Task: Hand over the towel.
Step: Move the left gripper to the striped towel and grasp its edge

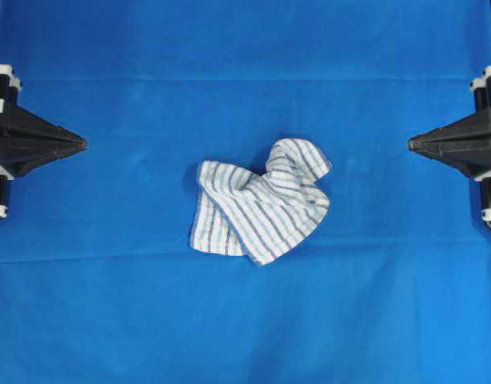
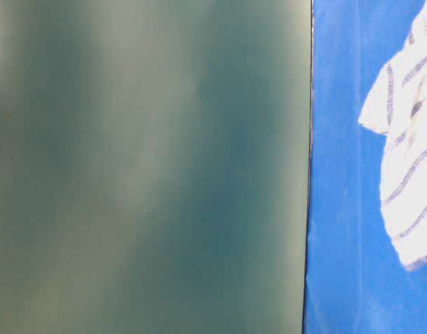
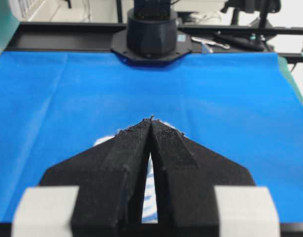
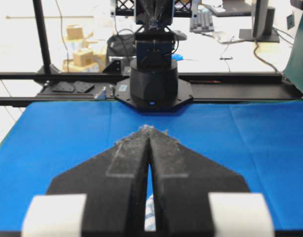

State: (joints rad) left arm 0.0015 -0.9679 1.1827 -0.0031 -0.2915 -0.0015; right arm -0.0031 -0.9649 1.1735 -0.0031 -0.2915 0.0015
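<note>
The towel [image 1: 260,200], white with thin blue and dark grey stripes, lies crumpled in the middle of the big blue cloth [image 1: 245,320]. My left gripper [image 1: 81,145] is at the left edge, shut and empty, its tips pointing at the towel from well away. Opposite it, at the right edge, my right gripper [image 1: 412,144] is shut and empty as well. In the left wrist view the closed gripper [image 3: 151,120] hides most of the towel [image 3: 150,197]. The right wrist view shows the closed gripper [image 4: 149,129] with a sliver of towel [image 4: 150,217] behind it. Part of the towel [image 2: 408,174] shows in the table-level view.
The big blue cloth covers the whole table. Each arm's black base [image 3: 151,34] [image 4: 153,84] stands at the far table edge in the other arm's wrist view. A dark green panel [image 2: 151,167] fills the left of the table-level view.
</note>
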